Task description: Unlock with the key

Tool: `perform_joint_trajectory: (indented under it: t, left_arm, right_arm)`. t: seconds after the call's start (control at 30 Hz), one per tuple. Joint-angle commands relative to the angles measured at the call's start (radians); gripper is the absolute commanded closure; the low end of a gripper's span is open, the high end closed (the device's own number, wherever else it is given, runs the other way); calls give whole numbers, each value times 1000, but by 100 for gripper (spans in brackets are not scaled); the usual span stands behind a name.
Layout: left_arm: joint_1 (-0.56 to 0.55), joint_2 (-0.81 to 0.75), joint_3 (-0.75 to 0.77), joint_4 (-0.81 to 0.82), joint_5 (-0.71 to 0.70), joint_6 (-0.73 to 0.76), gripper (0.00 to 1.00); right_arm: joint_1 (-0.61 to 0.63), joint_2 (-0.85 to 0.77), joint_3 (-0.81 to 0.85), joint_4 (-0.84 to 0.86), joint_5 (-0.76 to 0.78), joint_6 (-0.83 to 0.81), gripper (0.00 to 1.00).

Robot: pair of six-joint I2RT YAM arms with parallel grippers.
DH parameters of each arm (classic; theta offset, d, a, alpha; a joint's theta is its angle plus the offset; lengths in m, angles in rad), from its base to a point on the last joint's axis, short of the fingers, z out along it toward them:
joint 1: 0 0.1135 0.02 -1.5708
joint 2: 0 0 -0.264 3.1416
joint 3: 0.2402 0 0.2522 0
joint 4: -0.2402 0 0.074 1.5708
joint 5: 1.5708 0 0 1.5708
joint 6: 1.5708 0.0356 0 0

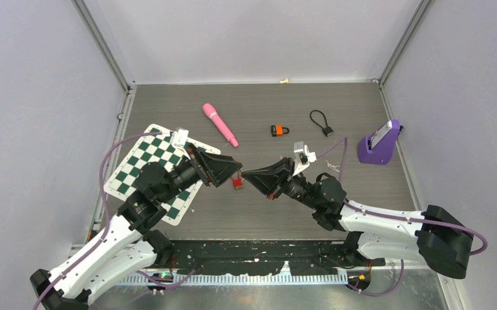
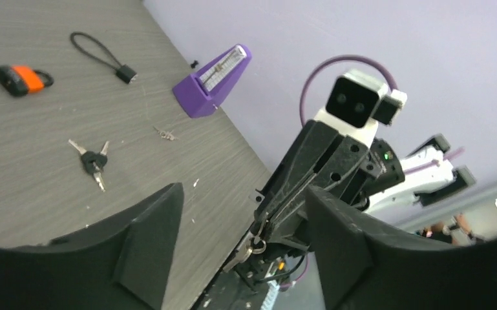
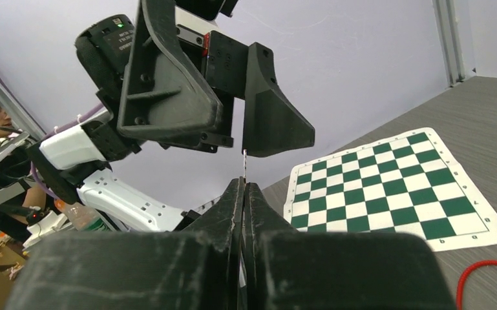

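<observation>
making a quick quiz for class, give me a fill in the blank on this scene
1. The padlock is black and ____.
2. The right gripper is ____ on a key.
3. The left gripper has its jaws ____.
4. The mat has white and ____ squares.
Missing words: orange; shut; open; green.

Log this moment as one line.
left gripper: open, holding nothing | right gripper: shut on key | red object: below the gripper tips | orange padlock: apart, untouched
</observation>
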Motion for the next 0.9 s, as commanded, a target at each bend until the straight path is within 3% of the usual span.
perform_joint_trajectory:
  t: [0.0, 0.03, 0.1, 0.27, 0.4, 0.6, 0.87]
  left_arm:
    - [-2, -13, 118, -276, -176, 88, 16]
    - [-2, -4, 139, -337, -218, 93, 7]
    - [-2, 31, 181, -464, -306, 90, 1]
    - [-1, 177, 289, -728, -456, 47, 1]
    - [-1, 331, 373, -862, -486, 34, 0]
    - [-1, 584, 480, -969, -434, -3, 0]
    - [-1, 879, 582, -969, -401, -41, 0]
  right_arm:
    - [-17, -72, 1, -130, 96, 37, 95]
    - [-17, -91, -7, -178, 112, 44, 95]
    - [-26, -125, -22, -260, 166, 57, 95]
    - [-45, -210, -55, -445, 313, 93, 95]
    - [-66, -263, -95, -531, 366, 110, 95]
    - [-79, -292, -153, -531, 379, 124, 95]
    - [-91, -291, -185, -522, 386, 102, 95]
